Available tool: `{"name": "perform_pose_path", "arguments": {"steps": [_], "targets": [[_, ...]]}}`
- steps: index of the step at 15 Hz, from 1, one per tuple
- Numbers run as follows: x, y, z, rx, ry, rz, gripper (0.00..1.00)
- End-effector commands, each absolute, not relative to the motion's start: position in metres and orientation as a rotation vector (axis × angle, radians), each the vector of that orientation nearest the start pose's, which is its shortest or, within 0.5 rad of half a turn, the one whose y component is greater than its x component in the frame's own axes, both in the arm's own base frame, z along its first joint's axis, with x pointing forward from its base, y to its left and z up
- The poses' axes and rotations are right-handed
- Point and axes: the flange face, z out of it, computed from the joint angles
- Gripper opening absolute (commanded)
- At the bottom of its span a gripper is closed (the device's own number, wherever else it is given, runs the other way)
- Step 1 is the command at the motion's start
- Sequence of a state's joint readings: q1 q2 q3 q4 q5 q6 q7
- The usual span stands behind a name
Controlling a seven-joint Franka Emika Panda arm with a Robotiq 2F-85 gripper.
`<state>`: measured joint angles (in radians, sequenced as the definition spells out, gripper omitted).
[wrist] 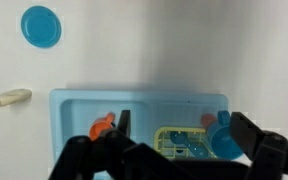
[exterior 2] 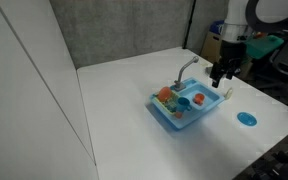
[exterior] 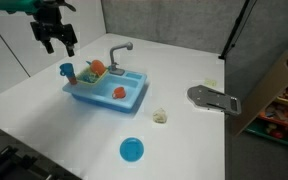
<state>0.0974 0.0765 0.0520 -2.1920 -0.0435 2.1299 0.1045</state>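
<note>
- Blue plastic is the centre of it all: a toy sink (exterior: 106, 88) sits on the white table (exterior: 44, 120), grey faucet (exterior: 120, 50) rising at its back edge.
- The gripper (exterior: 56, 40) hangs in the air above the sink's end, fingers (exterior: 71, 44) spread apart and holding nothing; in an exterior view it hovers high above the rim (exterior 2: 222, 75).
- Down in the wrist view, both black fingers (wrist: 89, 160) frame the basin from the bottom edge, with empty space between them.
- Inside the sink: an orange-red piece (wrist: 102, 126) in one compartment, a yellow rack (wrist: 180, 142) and a blue cup (wrist: 221, 140) in the other.
- Out on the table, well apart from the sink: a round blue plate (exterior: 131, 150), a small pale item (exterior: 160, 116), and a grey flat piece (exterior: 212, 98) near the edge.
- How far along? Nothing is grasped or touched, and the sink's contents lie undisturbed as far as these views show.
</note>
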Motion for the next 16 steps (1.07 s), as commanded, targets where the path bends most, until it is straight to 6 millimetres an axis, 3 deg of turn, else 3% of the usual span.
{"name": "perform_pose_path", "arguments": {"steps": [1, 16], "targets": [[0.491, 0.056, 0.371, -3.171, -0.03, 0.203, 1.0], [0.417, 0.007, 0.492, -3.151, 0.165, 0.122, 1.0]]}}
